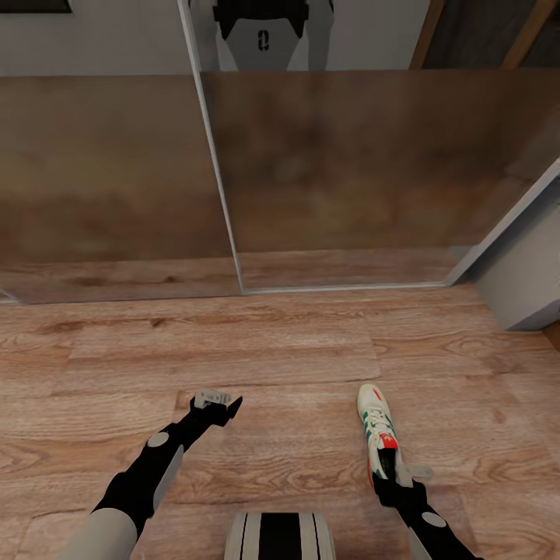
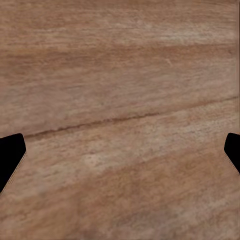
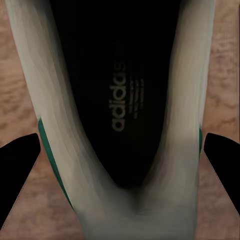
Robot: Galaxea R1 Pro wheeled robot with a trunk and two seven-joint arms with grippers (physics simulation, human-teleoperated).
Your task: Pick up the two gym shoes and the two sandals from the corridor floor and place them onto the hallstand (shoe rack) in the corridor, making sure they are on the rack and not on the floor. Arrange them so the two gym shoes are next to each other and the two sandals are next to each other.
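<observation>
One gym shoe (image 1: 377, 428), white with green stripes and a red-orange tongue patch, points away from me over the corridor floor (image 1: 272, 358). My right gripper (image 1: 395, 469) is at its heel. In the right wrist view the black fingers (image 3: 20, 170) press against both sides of the heel of the gym shoe (image 3: 125, 100), whose dark inside faces the camera. My left gripper (image 1: 222, 403) is open above bare planks, its fingertips (image 2: 10, 155) wide apart with nothing between them. The other gym shoe, both sandals and the rack's shelves are out of view.
Tall glossy brown panels (image 1: 327, 171) with a thin pale frame (image 1: 210, 155) stand straight ahead. A pale grey-white block (image 1: 521, 280) juts in at the right. My own base (image 1: 280, 537) shows at the lower edge, between the arms.
</observation>
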